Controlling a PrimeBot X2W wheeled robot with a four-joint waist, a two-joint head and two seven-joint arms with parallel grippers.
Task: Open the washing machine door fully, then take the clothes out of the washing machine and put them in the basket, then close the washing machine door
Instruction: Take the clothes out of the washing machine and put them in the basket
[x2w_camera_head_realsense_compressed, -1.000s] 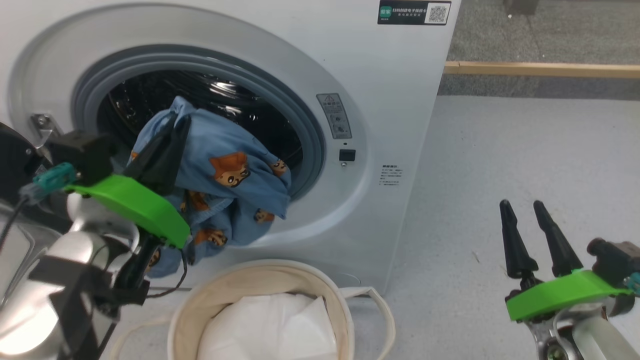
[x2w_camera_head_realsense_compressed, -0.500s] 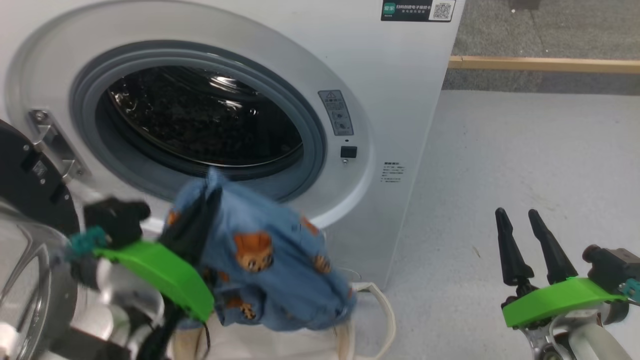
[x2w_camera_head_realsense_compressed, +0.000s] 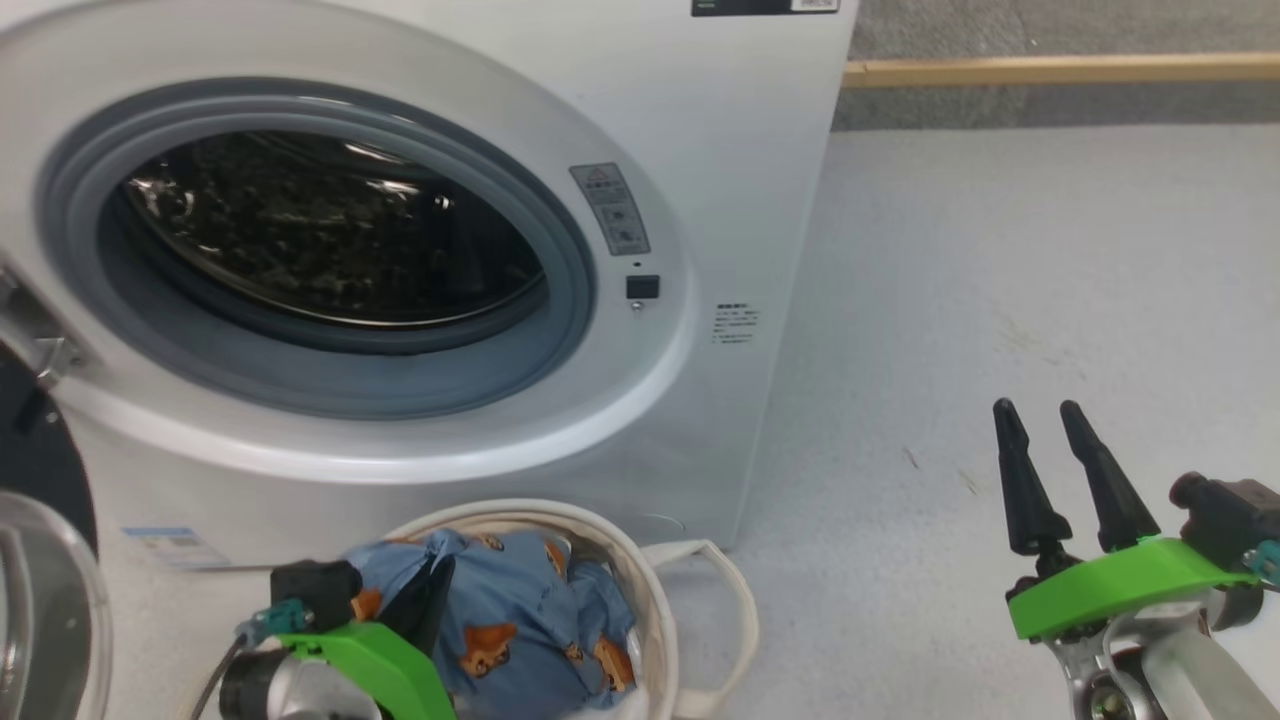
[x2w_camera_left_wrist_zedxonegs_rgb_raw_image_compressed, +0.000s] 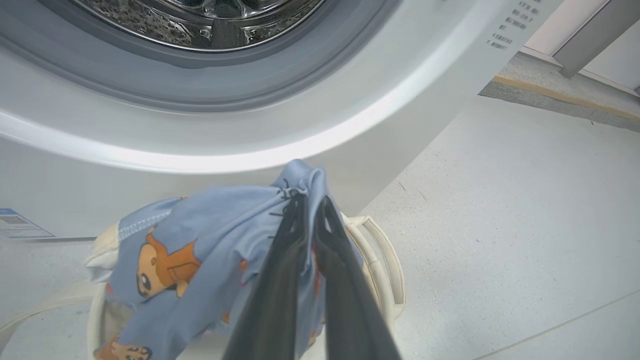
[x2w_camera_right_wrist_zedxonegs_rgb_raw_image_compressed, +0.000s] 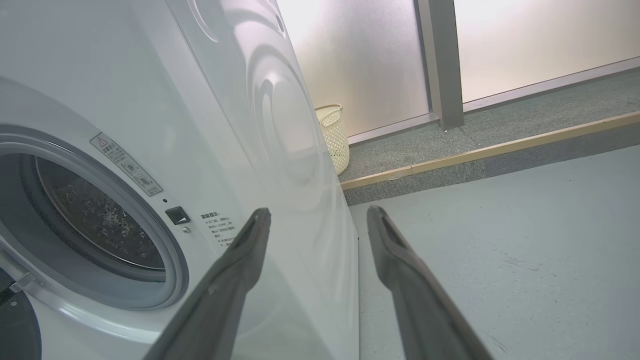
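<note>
The washing machine (x2w_camera_head_realsense_compressed: 720, 180) stands with its steel drum (x2w_camera_head_realsense_compressed: 320, 230) in plain sight. The washing machine door (x2w_camera_head_realsense_compressed: 35, 470) hangs open at the far left. Below the drum mouth sits the basket (x2w_camera_head_realsense_compressed: 655, 610), with the light blue bear-print clothes (x2w_camera_head_realsense_compressed: 520, 620) lying in it. My left gripper (x2w_camera_head_realsense_compressed: 440, 575) is shut on a fold of the clothes (x2w_camera_left_wrist_zedxonegs_rgb_raw_image_compressed: 210, 225), fingertips together in the left wrist view (x2w_camera_left_wrist_zedxonegs_rgb_raw_image_compressed: 312, 200), just above the basket (x2w_camera_left_wrist_zedxonegs_rgb_raw_image_compressed: 382, 250). My right gripper (x2w_camera_head_realsense_compressed: 1037, 408) stands open over the floor at the lower right, holding nothing (x2w_camera_right_wrist_zedxonegs_rgb_raw_image_compressed: 319, 212).
Grey floor (x2w_camera_head_realsense_compressed: 1000, 250) stretches right of the machine to a wooden-edged step (x2w_camera_head_realsense_compressed: 1050, 70). In the right wrist view a cream perforated bin (x2w_camera_right_wrist_zedxonegs_rgb_raw_image_compressed: 334, 135) stands behind the machine by frosted glass panels. One loop handle (x2w_camera_head_realsense_compressed: 735, 600) of the basket lies on the floor.
My left gripper has carried the clothes from the drum mouth down into the basket. The head camera has shifted. The right gripper has stayed open in place.
</note>
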